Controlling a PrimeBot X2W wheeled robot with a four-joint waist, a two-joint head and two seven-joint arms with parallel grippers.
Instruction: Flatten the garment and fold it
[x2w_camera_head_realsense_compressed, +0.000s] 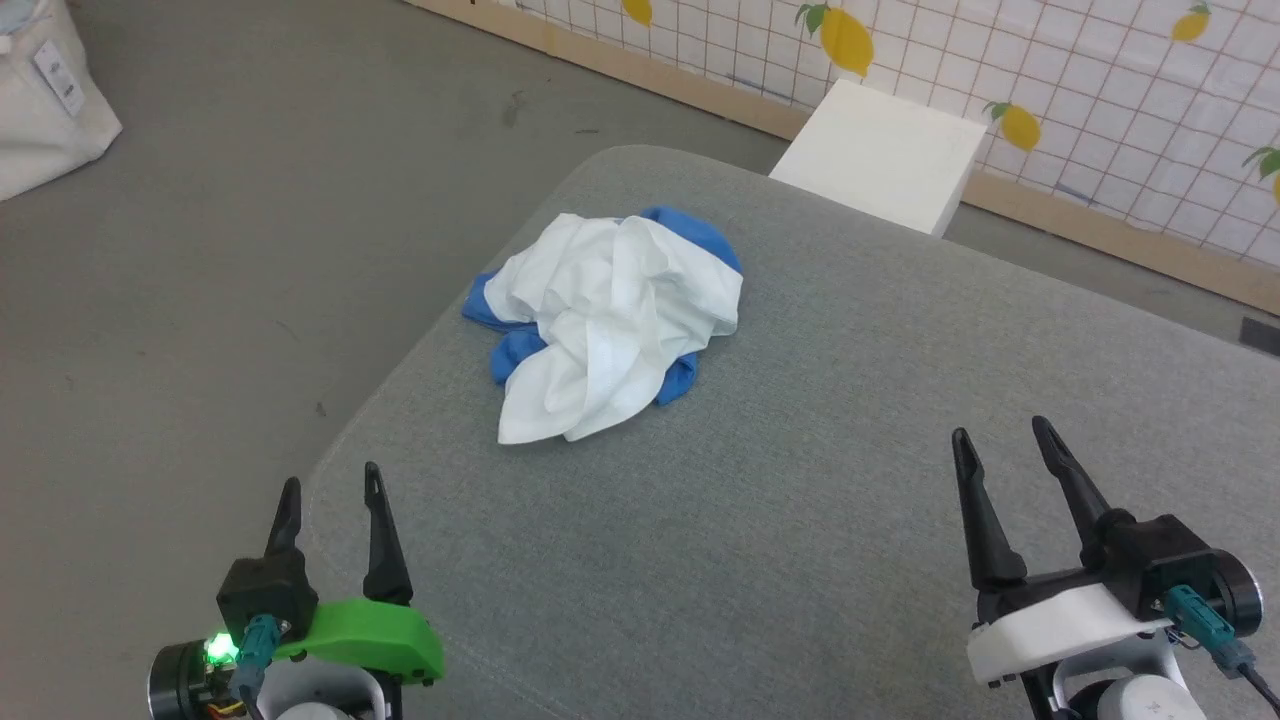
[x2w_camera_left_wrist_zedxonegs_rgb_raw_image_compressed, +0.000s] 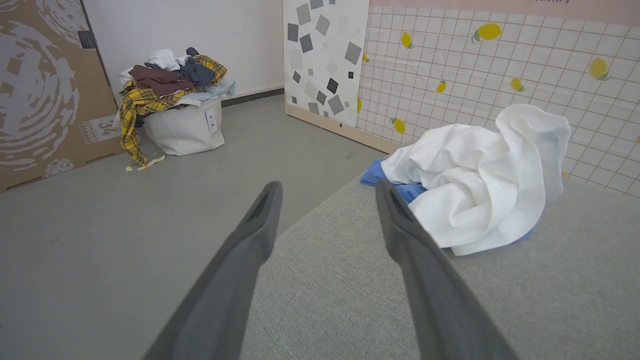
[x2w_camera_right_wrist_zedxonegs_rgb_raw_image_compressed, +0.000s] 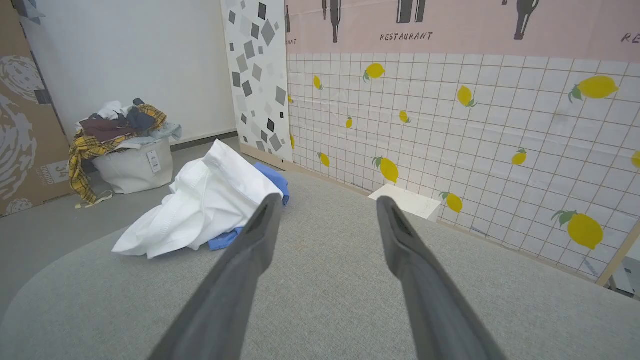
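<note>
Crumpled garment (x2w_camera_head_realsense_compressed: 610, 320) on grey pad (x2w_camera_head_realsense_compressed: 800, 520); "RESTAURANT" across pink wall band (x2w_camera_right_wrist_zedxonegs_rgb_raw_image_compressed: 460, 25)

Soft crumpled cloth garment (x2w_camera_head_realsense_compressed: 610, 320) on matt woven-fabric table (x2w_camera_head_realsense_compressed: 800, 520)

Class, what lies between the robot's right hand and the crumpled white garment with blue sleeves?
Only bare grey fabric surface, seen in the head view: nothing sits between the right hand and the crumpled white-and-blue garment.

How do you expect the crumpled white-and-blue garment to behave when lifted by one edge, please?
Probably floppy: the garment lies in soft, bunched folds, so it should drape and unfurl. Likely light, as the cloth looks thin. It may drag on the textured grey surface.
</note>
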